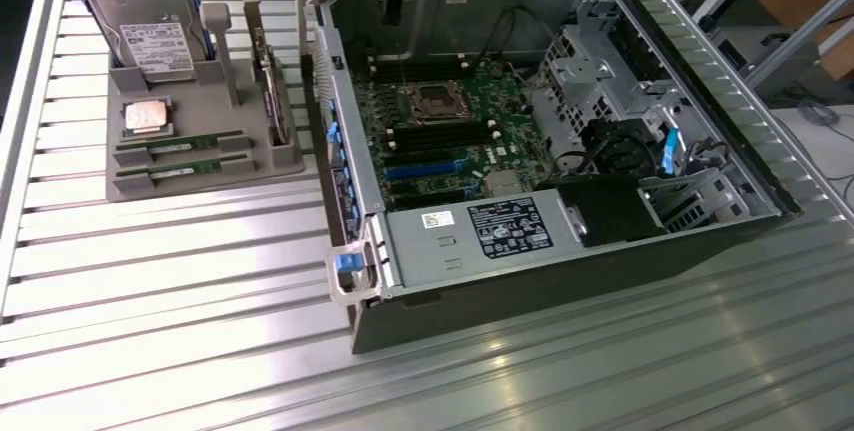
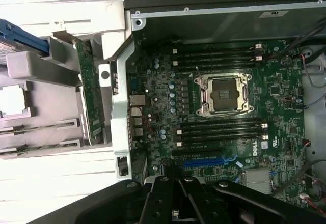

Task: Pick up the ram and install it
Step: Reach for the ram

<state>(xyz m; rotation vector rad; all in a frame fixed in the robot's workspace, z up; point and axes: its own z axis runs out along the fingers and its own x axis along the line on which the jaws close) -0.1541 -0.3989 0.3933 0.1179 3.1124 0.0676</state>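
Wrist view: fingers [image 2: 159, 203] are pressed together with no gap, nothing between them and nothing touched. Exterior view puts the fingers [image 1: 391, 6] hanging over the far side of the open PC case [image 1: 534, 291], above the motherboard [image 1: 447, 146] and clear of it. Ram [image 1: 180, 141] sits in a slot of the grey parts tray [image 1: 134, 189] on the ribbed metal counter [image 1: 160, 291], at the exterior view's left and well apart from the fingers. It lies just beside the silver CPU chip [image 1: 147, 116]. Second ram stick [image 1: 187, 166] lies parallel in the next slot, just beside the first. Same tray carries a hard drive [image 1: 154, 31] standing in a blue-edged caddy and an expansion card [image 1: 274, 91] standing on edge with its metal bracket. On the board, black DIMM slots [image 2: 221, 130] flank the CPU socket [image 2: 222, 94] on both sides. Writing: white "DELL" logo [image 2: 253, 147] printed on the motherboard beside the DIMM slots, readable in the wrist view. Hard drive's white label has print, not legible. Power supply [image 1: 481, 241] carries a black label [image 1: 507, 229] with white print and a small white sticker [image 1: 438, 219]; can't read either.
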